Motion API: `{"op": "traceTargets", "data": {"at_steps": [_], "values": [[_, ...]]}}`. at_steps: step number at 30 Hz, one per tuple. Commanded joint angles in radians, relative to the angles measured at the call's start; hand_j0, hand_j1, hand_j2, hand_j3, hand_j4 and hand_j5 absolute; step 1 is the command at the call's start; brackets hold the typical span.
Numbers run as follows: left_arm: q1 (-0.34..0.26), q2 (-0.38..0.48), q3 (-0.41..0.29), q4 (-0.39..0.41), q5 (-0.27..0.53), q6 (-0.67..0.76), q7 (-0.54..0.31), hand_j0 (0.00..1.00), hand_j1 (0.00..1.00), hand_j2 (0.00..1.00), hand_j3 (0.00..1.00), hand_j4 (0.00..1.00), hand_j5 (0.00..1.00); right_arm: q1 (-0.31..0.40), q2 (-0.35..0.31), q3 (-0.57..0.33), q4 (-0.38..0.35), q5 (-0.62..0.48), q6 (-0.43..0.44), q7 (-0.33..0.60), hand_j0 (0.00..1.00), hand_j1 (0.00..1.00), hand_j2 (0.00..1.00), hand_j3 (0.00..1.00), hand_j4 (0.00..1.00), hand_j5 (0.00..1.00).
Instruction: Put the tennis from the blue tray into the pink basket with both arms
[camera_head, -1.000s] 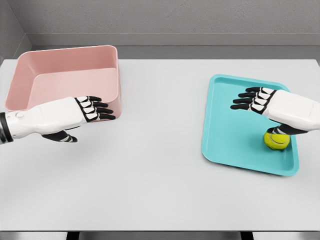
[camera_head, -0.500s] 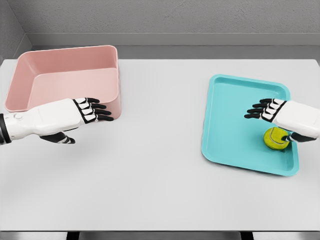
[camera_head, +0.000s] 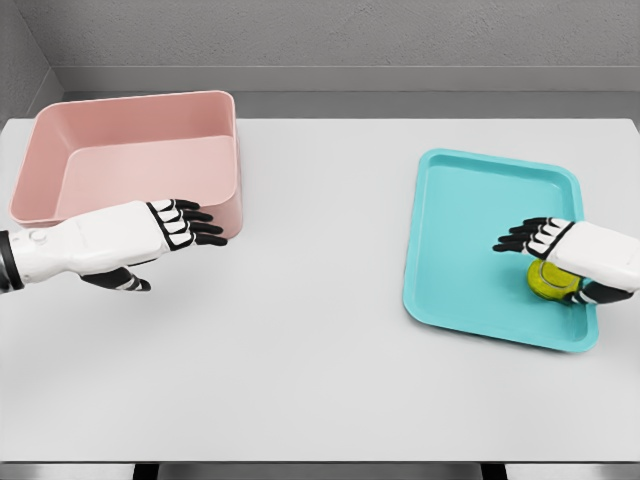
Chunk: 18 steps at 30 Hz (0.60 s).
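Two hands hover over the bench (camera_head: 320, 340). Under the right hand (camera_head: 585, 262), whose fingers lie flat and loose, the ball (camera_head: 550, 281) sits on the tray (camera_head: 470, 230), partly covered, not gripped. Just beyond the left hand (camera_head: 150, 235), relaxed and holding nothing, stands the basket (camera_head: 130, 150).

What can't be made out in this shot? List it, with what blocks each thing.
- Tennis ball, head view: partly covered by the right hand; contact or grip cannot be judged.
- Blue tray: part of its right side is behind that hand.
- Pink basket: its front wall is partly behind the left hand.
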Motion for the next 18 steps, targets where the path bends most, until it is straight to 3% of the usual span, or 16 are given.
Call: {"op": "traceTargets", "data": {"at_steps": [1,6,18], "values": [[0.000,0.001,0.000,0.000,0.006,0.002,0.000,1.00,1.00,1.00,1.00,1.00,1.00,0.000,-0.002,0.001,0.021,-0.017,0.000,0.000,1.00,1.00,1.00,1.00,1.00,1.00],[0.006,0.001,0.000,0.000,0.006,0.002,0.000,1.00,1.00,1.00,1.00,1.00,1.00,0.006,0.027,0.007,0.070,-0.034,0.000,-0.002,1.00,1.00,1.00,1.00,1.00,1.00],[0.006,0.001,0.000,0.000,0.006,0.002,0.000,1.00,1.00,1.00,1.00,1.00,1.00,0.011,0.053,0.009,0.096,-0.023,0.000,0.000,0.99,0.99,0.99,0.99,0.99,0.99]]}}
